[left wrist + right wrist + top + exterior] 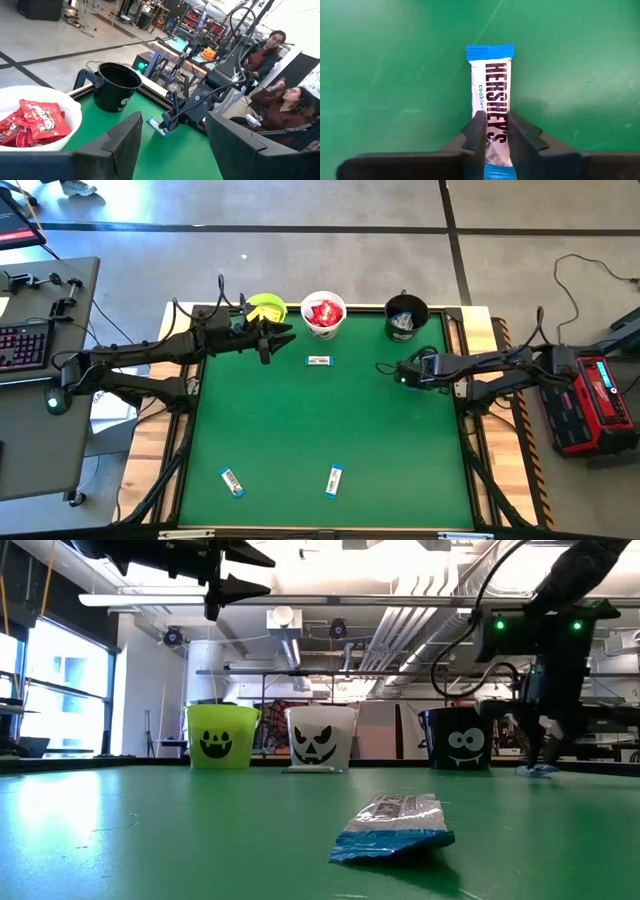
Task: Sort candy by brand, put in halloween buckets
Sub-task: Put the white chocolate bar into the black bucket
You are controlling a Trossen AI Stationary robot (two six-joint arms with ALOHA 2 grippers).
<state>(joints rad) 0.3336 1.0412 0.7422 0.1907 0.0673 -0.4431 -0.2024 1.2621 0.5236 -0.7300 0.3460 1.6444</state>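
Observation:
My right gripper [495, 137] is shut on a blue-and-white bar [492, 80] on the green table, in front of the black bucket [406, 315], which holds more such bars. My left gripper [172, 145] is open and empty. It hovers high beside the lime green bucket [265, 307] and the white bucket [323, 313], which is full of red packets [35, 122]. Three more blue-and-white bars lie flat on the table: one mid-table [319, 361] and two by the near edge [231, 481], [334, 480]. My right gripper pinches the bar between its two fingers [479, 131], across its width, on the half nearer the wrist [493, 135]. The fingers come down from above, slanting from the table's right. The bar sits at table level [540, 770]; whether it is lifted clear I cannot tell.
The three buckets stand in a row along the far edge [220, 738], [321, 738], [460, 740]. Wide green table surface [300, 420] lies between the arms and the near edge. Two people sit beyond the table's right side [280, 100].

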